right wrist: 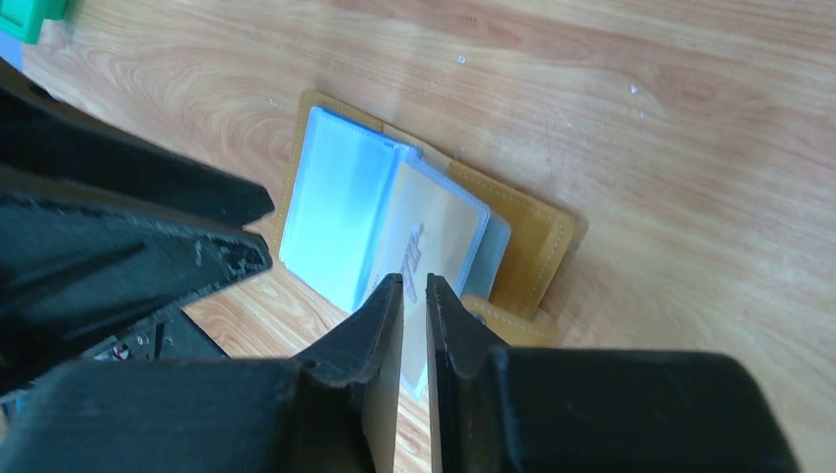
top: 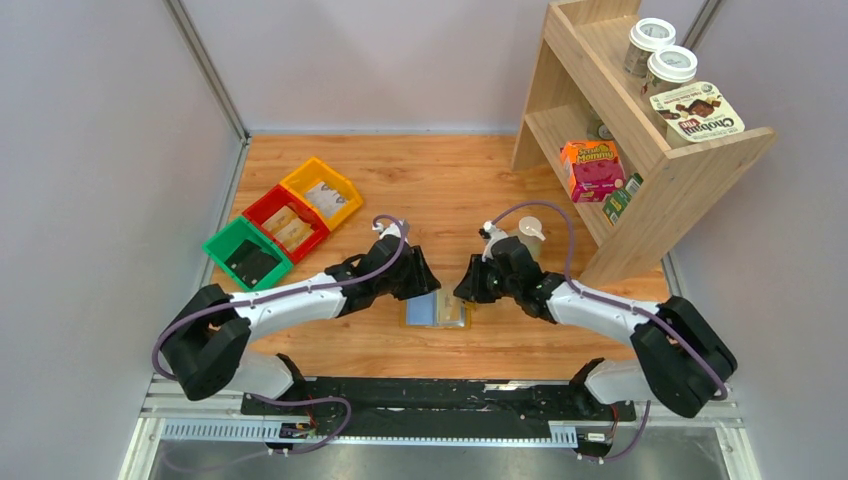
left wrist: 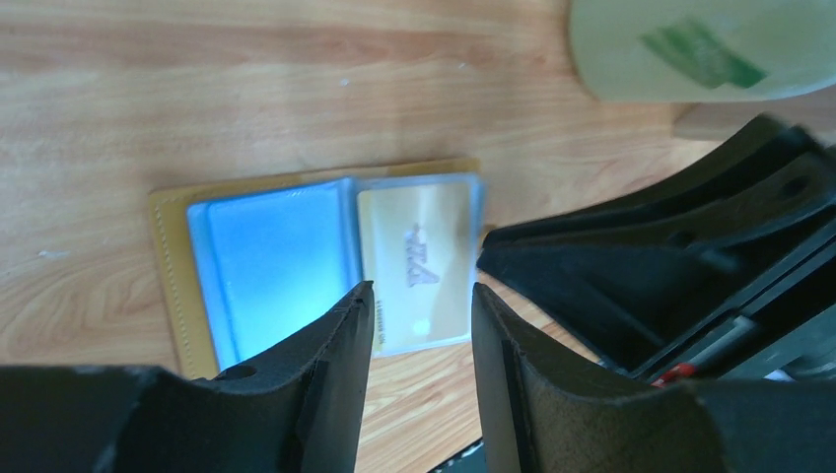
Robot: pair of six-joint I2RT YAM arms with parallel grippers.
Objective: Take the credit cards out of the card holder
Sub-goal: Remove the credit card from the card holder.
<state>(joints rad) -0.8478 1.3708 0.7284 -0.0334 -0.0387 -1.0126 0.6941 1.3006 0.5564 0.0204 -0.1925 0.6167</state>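
Note:
The mustard-yellow card holder (top: pixel 437 311) (left wrist: pixel 168 256) (right wrist: pixel 537 241) lies open on the wooden table between both arms. Pale blue credit cards (left wrist: pixel 276 266) (right wrist: pixel 330 212) fill its left half. A cream credit card (left wrist: pixel 419 256) (right wrist: pixel 434 232) in a clear leaf sits tilted up over the right half. My right gripper (top: pixel 470 295) (right wrist: pixel 415 281) has its jaws almost together, with that card's right edge between them. My left gripper (top: pixel 420 285) (left wrist: pixel 422 291) hovers open above the holder's near edge, the cream card showing between its fingers.
Green (top: pixel 247 255), red (top: pixel 285 224) and yellow (top: pixel 322 192) bins with tan packets stand at the back left. A wooden shelf (top: pixel 640 140) with groceries rises at the right. A pale container (top: pixel 530 232) (left wrist: pixel 700 49) stands just behind the right gripper.

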